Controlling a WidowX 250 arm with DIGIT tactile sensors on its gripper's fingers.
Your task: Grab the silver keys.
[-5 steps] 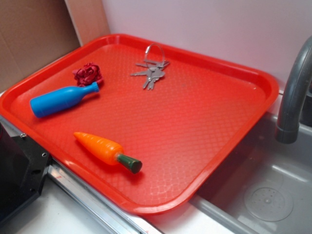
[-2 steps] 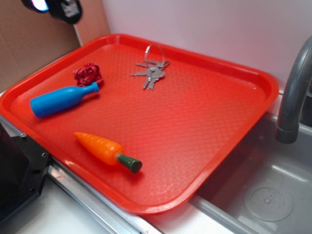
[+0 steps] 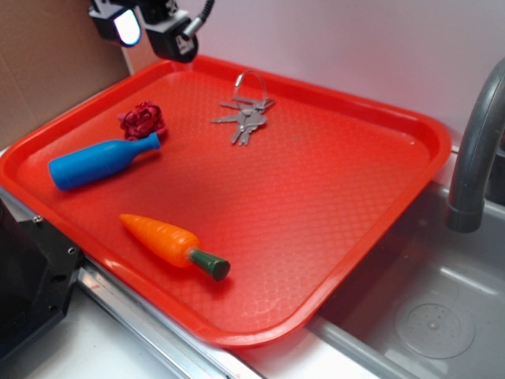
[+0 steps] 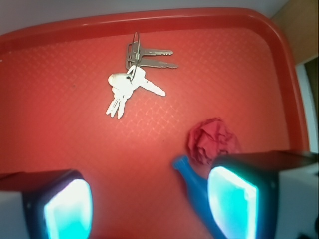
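The silver keys (image 3: 246, 116) lie on their round ring near the far edge of the red tray (image 3: 355, 237). In the wrist view the keys (image 4: 133, 79) sit in the upper middle, well ahead of the fingers. My gripper (image 3: 142, 28) hangs high above the tray's far left corner, up and left of the keys. In the wrist view the gripper (image 4: 149, 206) is open and empty, its two blue-lit pads (image 4: 67, 211) wide apart at the bottom.
A blue bottle (image 3: 99, 163) lies at the tray's left, a crumpled red ball (image 3: 143, 119) beside its neck. An orange carrot (image 3: 172, 245) lies near the front. A grey tap (image 3: 477, 150) and sink (image 3: 426, 316) stand at right. A cardboard wall (image 3: 47, 63) stands behind left.
The gripper has come into the exterior view from the top left and moved right and a little lower. The things on the tray have not moved.
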